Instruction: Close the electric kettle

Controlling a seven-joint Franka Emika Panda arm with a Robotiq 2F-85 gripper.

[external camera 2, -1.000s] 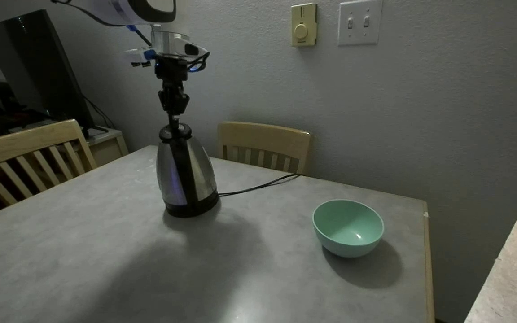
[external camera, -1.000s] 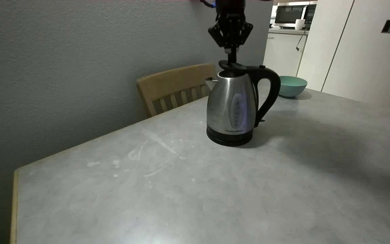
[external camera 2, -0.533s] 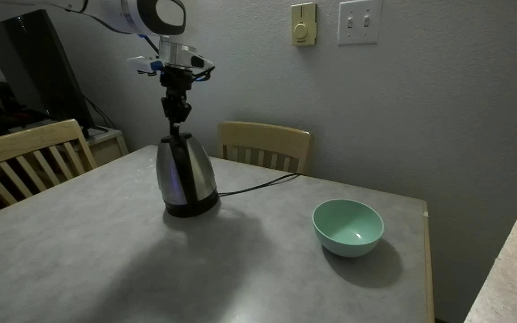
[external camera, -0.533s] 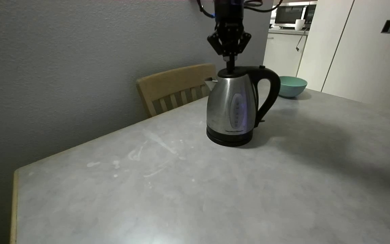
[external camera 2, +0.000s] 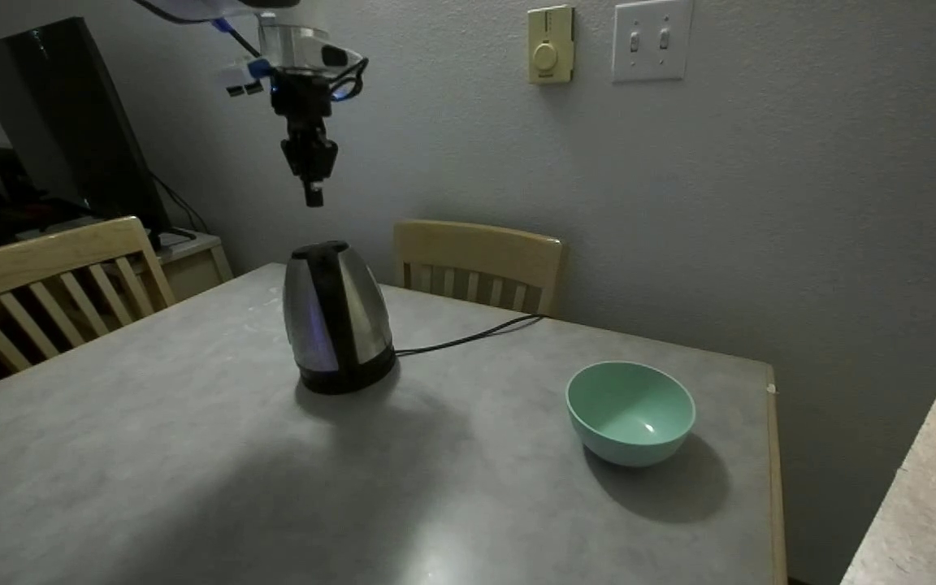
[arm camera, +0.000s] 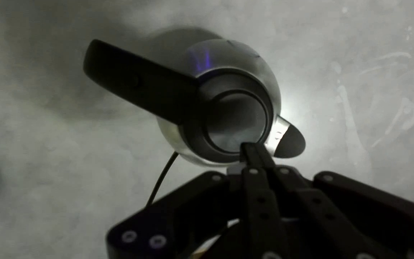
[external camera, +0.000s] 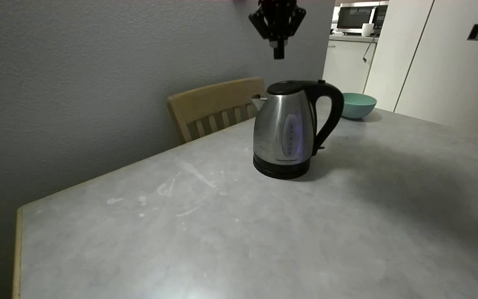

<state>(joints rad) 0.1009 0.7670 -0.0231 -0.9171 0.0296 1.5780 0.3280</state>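
The electric kettle stands upright on the table in an exterior view (external camera: 274,128), with its spout and black loop handle showing. It also shows in an exterior view (external camera 2: 369,313) from the handle side, and from above in the wrist view (arm camera: 228,54). Its black lid (external camera: 284,87) lies flat, flush with the top; the lid is round in the wrist view (arm camera: 237,120). My gripper (external camera: 279,57) hangs above the lid, apart from it, fingers pointing down. In an exterior view (external camera 2: 314,203) and the wrist view (arm camera: 257,146) the fingertips are together with nothing between them.
A teal bowl (external camera 2: 630,447) stands on the grey table (external camera 2: 517,504), also in an exterior view (external camera: 357,106). A black cord (external camera 2: 472,335) runs from the kettle's base to the table edge. Wooden chairs (external camera 2: 476,240) (external camera 2: 54,252) stand at the table's edges, near the wall.
One second ago the lid was tilted up with my fingertips at it. Half a second ago the fingers were down on the flat lid. Now the gripper has risen off; the lid stays flat.
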